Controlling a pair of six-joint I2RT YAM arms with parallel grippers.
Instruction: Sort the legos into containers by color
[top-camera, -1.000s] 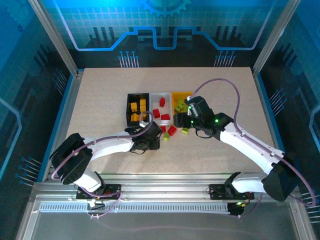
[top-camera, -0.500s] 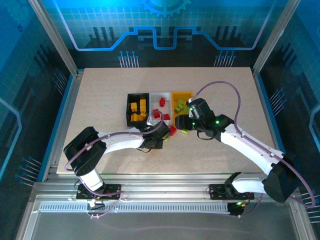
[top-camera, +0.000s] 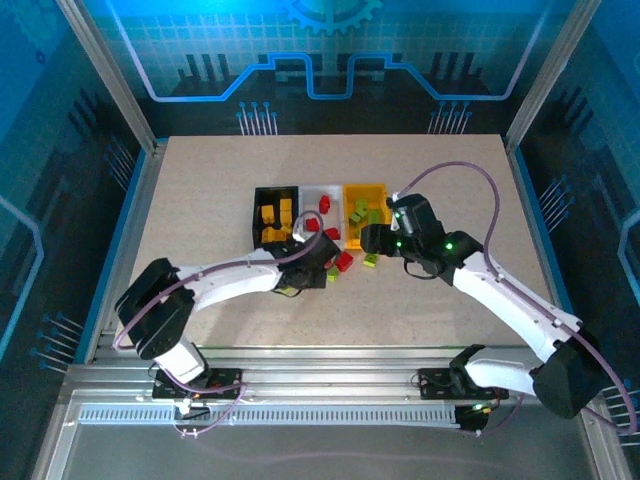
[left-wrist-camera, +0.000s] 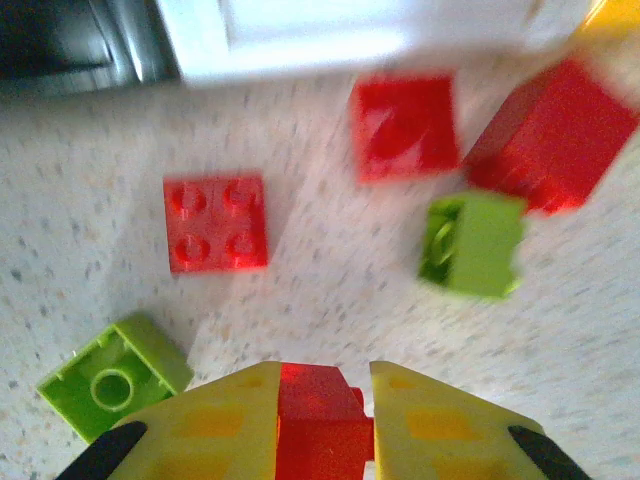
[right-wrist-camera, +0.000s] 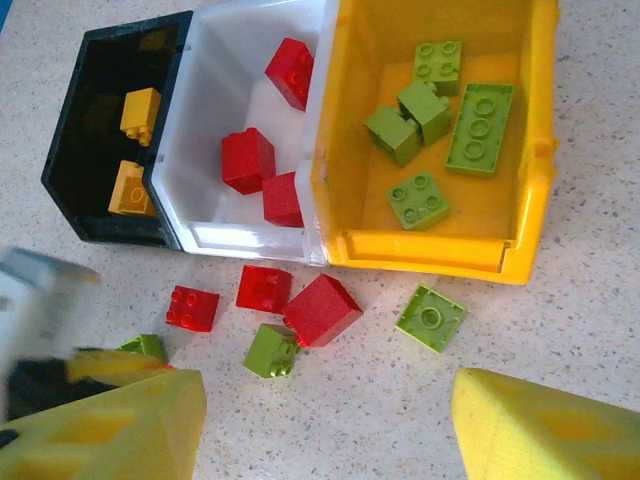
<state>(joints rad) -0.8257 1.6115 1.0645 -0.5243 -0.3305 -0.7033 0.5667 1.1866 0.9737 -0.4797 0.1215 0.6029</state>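
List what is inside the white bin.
Three red bricks lie in the white bin, seen from the right wrist; no other colour shows there. Its near wall covers a strip of the floor just behind it, so anything tucked there cannot be seen.

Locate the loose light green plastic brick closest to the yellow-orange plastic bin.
Right wrist view: the light green brick lies on the table just outside the yellow-orange bin's near wall, right of a big red brick.

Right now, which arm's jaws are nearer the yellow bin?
Right. The right jaws hang open just before the yellow bin's near wall; the left jaws sit farther left, in front of the white bin, shut on a red brick.
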